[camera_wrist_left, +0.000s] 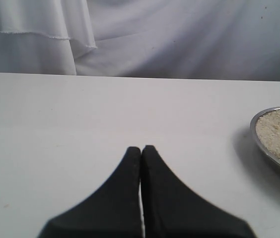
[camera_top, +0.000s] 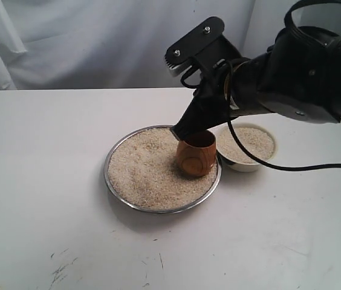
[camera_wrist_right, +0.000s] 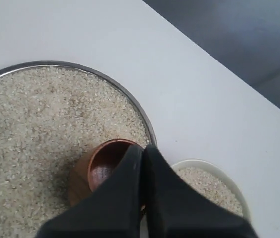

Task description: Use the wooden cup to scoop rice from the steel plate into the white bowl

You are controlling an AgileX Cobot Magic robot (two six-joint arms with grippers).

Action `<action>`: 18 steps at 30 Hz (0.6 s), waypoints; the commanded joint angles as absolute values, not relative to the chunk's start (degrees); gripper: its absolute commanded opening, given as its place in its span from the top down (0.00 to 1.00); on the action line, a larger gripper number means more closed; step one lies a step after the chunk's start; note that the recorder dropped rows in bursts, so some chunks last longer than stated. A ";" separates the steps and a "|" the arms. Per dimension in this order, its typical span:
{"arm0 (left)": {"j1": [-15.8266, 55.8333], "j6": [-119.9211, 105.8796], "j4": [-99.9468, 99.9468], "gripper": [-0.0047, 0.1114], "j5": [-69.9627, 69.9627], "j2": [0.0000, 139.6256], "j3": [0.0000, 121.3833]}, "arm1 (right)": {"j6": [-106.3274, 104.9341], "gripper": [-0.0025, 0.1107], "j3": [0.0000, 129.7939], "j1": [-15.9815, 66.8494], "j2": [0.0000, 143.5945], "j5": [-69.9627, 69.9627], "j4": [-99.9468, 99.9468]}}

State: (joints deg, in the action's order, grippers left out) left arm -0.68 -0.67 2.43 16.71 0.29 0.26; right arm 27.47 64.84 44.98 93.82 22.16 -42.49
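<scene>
A: We are logging the right gripper (camera_top: 179,132) first. Where is it sitting?

B: Just right of centre in the exterior view. Its fingers (camera_wrist_right: 125,198) are shut above the rim of the wooden cup (camera_top: 196,158). In the right wrist view we are seeing them pressed together, partly covering the cup's dark mouth.

A: And the cup?

B: It is standing nearly upright on the rice (camera_top: 143,172), at the right side of the steel plate (camera_top: 115,187), mouth facing up. The plate is lying at the centre of the frame on the white table (camera_top: 37,181), grains covering it almost to the rim.

A: We are noting the white bowl (camera_top: 246,167) too.

B: It is sitting just right of the plate, near the cup, and holding rice as well.

A: The left gripper (camera_wrist_left: 141,148)?

B: We are finding it only in its own wrist view, above bare table, fingers pressed together, nothing between them.
</scene>
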 commanded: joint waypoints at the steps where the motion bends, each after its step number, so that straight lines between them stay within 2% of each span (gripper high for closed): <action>1: -0.60 -0.49 2.48 0.96 16.34 0.00 0.00 | 29.15 0.98 64.80 44.42 92.65 20.48 -39.01; 12: -0.60 -0.49 2.48 0.96 16.34 0.00 0.00 | 31.23 0.98 54.13 39.00 86.79 -4.32 -37.96; 15: -0.60 -0.49 2.48 0.96 16.34 0.00 0.00 | 27.34 0.98 53.45 37.16 86.79 -5.93 -30.35; 18: -0.60 -0.49 2.48 0.96 16.34 0.00 0.00 | 14.73 0.98 52.82 35.77 87.01 -7.36 -18.84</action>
State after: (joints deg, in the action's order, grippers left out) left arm -0.68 -0.67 2.43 16.71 0.29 0.26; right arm 23.44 53.45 36.86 87.44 -5.46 -26.28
